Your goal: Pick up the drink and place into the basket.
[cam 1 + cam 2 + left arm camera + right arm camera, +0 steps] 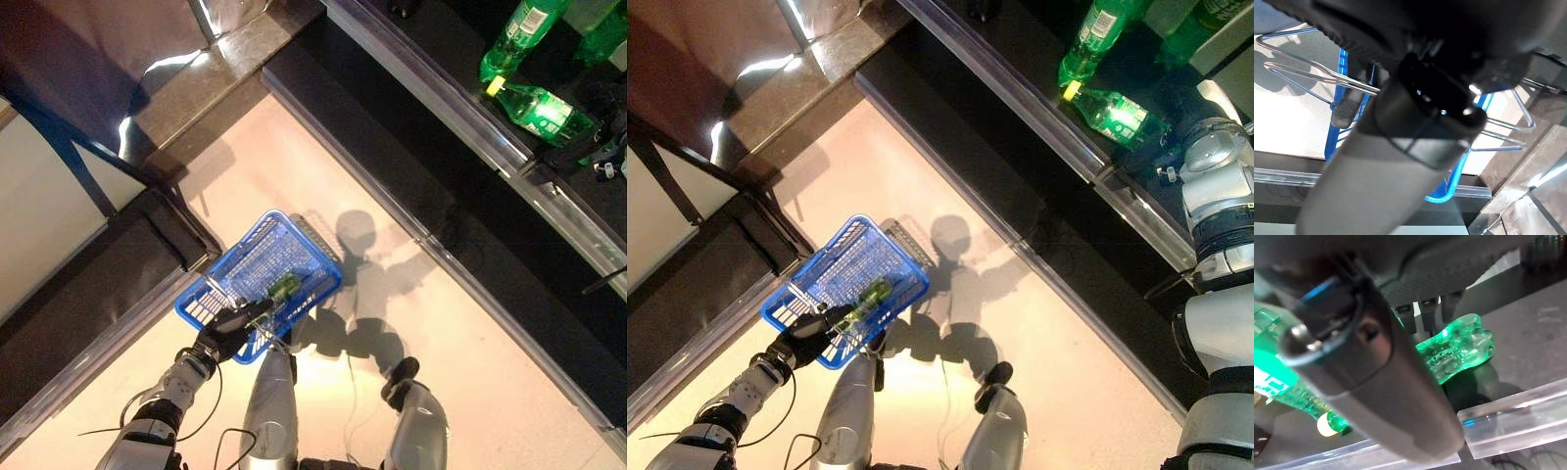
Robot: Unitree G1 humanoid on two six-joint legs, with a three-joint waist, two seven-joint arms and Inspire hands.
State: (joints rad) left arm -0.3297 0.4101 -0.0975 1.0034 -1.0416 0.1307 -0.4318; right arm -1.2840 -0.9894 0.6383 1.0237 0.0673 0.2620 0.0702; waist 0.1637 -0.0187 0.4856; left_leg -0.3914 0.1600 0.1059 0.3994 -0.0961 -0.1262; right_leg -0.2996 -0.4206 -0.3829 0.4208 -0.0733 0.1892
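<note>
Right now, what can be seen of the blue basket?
The blue basket is a plastic shopping basket with slotted walls and a grid floor, hanging tilted above the pale floor. Its thin wire handles have a dark grip, and the left robot hand curls round them at its near end. One green bottle already lies inside, near that handle end. Nothing else touches it.

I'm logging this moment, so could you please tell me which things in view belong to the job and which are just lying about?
Part of the job:
- green bottle lying on the shelf, under the right hand
- blue basket, its handle in the left hand
- bottle already in the basket

Lying about:
- upright green bottle behind
- dark shelf
</note>
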